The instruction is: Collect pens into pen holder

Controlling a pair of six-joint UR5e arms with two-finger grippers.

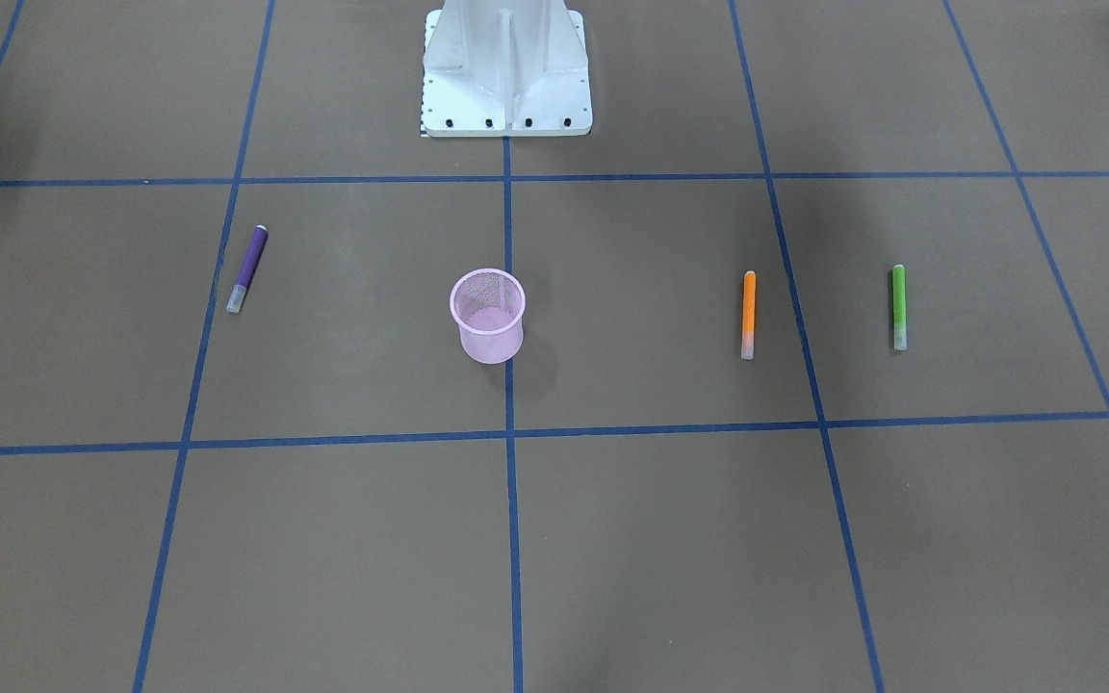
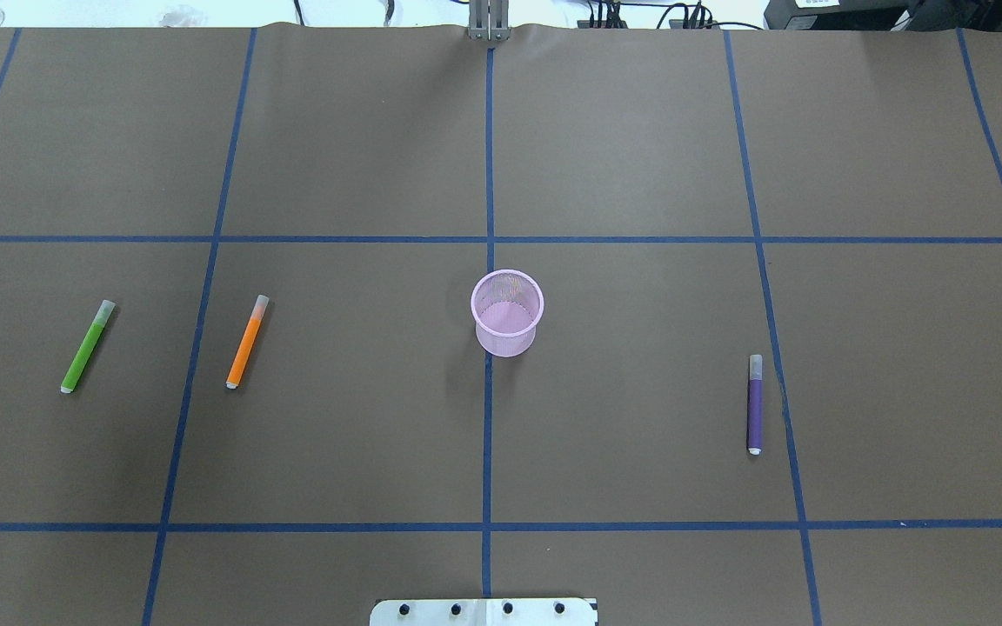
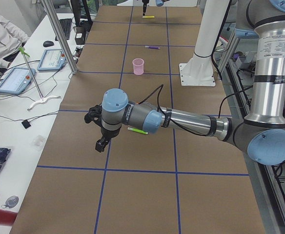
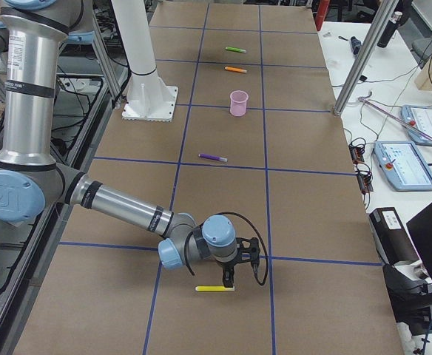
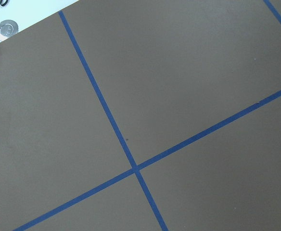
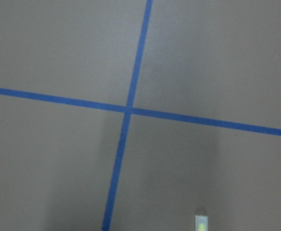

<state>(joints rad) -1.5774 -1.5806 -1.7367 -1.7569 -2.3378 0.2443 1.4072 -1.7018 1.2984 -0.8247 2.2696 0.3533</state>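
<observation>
The pink mesh pen holder (image 2: 507,313) stands upright at the table's middle, also in the front view (image 1: 487,315). The purple pen (image 2: 755,403), orange pen (image 2: 247,342) and green pen (image 2: 88,346) lie flat on the table, apart from the holder. The yellow pen (image 4: 214,288) lies at the table's right end, and its tip shows in the right wrist view (image 6: 201,224). My right gripper (image 4: 230,265) hovers just above and beside the yellow pen. My left gripper (image 3: 94,131) hangs over the left end near the green pen (image 3: 138,131). Both grippers are open.
The white robot base (image 2: 484,611) stands at the table's near edge. Blue tape lines (image 1: 508,433) divide the brown table into squares. A side bench with tablets (image 3: 16,78) and metal posts (image 3: 59,34) runs along the far long edge.
</observation>
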